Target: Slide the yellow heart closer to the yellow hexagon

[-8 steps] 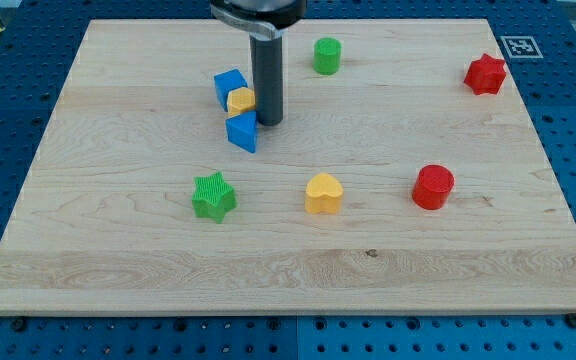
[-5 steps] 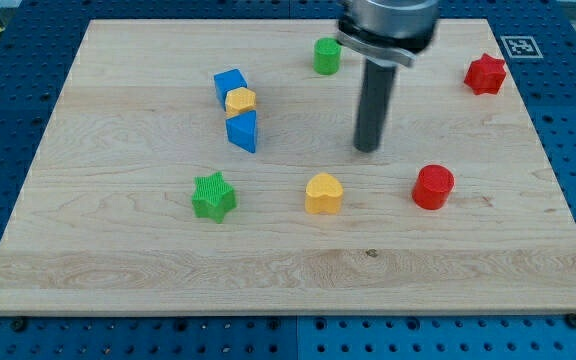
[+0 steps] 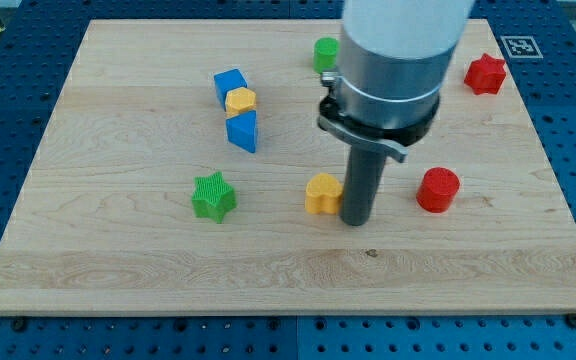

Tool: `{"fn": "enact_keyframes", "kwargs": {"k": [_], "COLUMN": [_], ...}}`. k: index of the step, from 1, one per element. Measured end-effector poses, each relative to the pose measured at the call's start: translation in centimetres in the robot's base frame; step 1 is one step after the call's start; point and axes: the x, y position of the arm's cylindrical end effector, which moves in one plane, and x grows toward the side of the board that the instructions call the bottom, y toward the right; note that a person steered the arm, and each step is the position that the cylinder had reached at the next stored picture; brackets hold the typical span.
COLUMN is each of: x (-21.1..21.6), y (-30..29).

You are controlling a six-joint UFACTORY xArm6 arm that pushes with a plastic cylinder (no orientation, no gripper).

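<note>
Camera view: my tip (image 3: 355,220) touches the yellow heart (image 3: 320,193) on its right side; no claw fitted.

No words, numbers or brand names can be read; the sole sign is a black-and-white square fiducial marker (image 3: 517,46) on the blue table just outside the wooden board's (image 3: 118,250) corner, toward the view's top right from my tip (image 3: 355,221).

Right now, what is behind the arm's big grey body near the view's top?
The green block sits there, only its left part showing; the arm covers the rest, so its shape is unclear. Lower down, my tip stands at the yellow heart's right edge, hiding that edge.
</note>
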Motion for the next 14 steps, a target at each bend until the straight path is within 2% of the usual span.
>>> {"fn": "enact_keyframes", "kwargs": {"k": [1, 3, 4, 8, 10, 12, 14], "x": [0.0, -2.9, -3.6, -10.6, -12.4, -13.1, -13.8], "y": [-3.4, -4.7, -2.4, -1.1, 5.3, 2.5, -3.0]}}
